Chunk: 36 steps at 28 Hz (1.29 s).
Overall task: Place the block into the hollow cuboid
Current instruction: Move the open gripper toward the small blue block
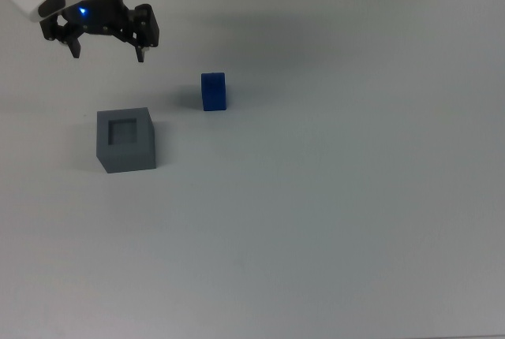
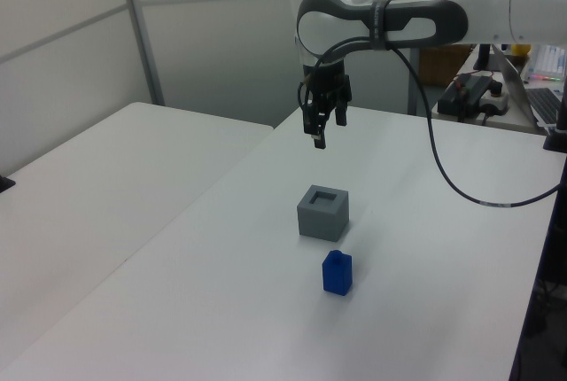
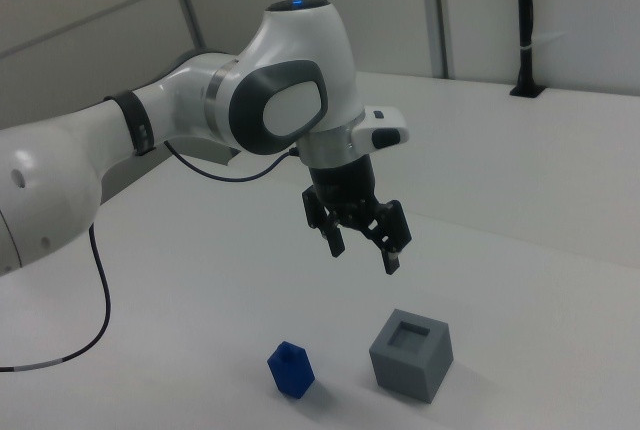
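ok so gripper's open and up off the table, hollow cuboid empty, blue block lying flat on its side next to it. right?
One thing is off: the block stands upright on the table, not on its side, as the left view shows. The rest holds: the gripper is open above the table, and the hollow cuboid is empty, with the block apart from it.

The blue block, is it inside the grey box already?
No, the blue block stands on the table beside the grey box, whose square hole is empty.

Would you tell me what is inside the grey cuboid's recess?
Nothing: the cuboid recess looks empty. The block stands apart on the table.
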Tool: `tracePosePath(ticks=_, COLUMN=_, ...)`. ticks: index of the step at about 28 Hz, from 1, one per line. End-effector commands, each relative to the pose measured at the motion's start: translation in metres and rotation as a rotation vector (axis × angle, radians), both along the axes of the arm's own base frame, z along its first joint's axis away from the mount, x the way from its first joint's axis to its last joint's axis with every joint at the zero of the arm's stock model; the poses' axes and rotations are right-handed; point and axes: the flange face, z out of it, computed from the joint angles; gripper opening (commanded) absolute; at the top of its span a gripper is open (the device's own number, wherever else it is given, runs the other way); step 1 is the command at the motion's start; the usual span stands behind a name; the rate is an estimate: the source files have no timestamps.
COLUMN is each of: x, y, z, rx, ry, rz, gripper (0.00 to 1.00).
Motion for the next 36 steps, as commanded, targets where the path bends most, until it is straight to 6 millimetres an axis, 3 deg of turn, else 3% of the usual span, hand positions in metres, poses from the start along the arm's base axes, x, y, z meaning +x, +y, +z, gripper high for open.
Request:
tracePosePath(ticks=1, x=-0.005, y=0.006, z=0.006, rx=-0.011, ry=0.018, rz=-0.013, gripper=1.00)
tracePosePath(ticks=12, x=-0.008, y=0.006, z=0.007, rx=0.003, ry=0.020, rz=-0.021, gripper=1.00)
tracePosePath(ticks=16, x=-0.023, y=0.010, z=0.012, rx=0.023, ry=0.014, rz=-0.015, gripper=1.00)
tracePosePath(ticks=22, x=-0.060, y=0.020, z=0.003, rx=0.058, ry=0.031, rz=-0.003, gripper=1.00)
tracePosePath(ticks=29, x=-0.087, y=0.049, z=-0.039, rx=0.058, ry=-0.005, rz=0.045, gripper=1.00)
tracePosePath(ticks=36, x=-0.090, y=0.078, z=-0.083, rx=0.061, ry=0.016, rz=0.092, gripper=1.00)
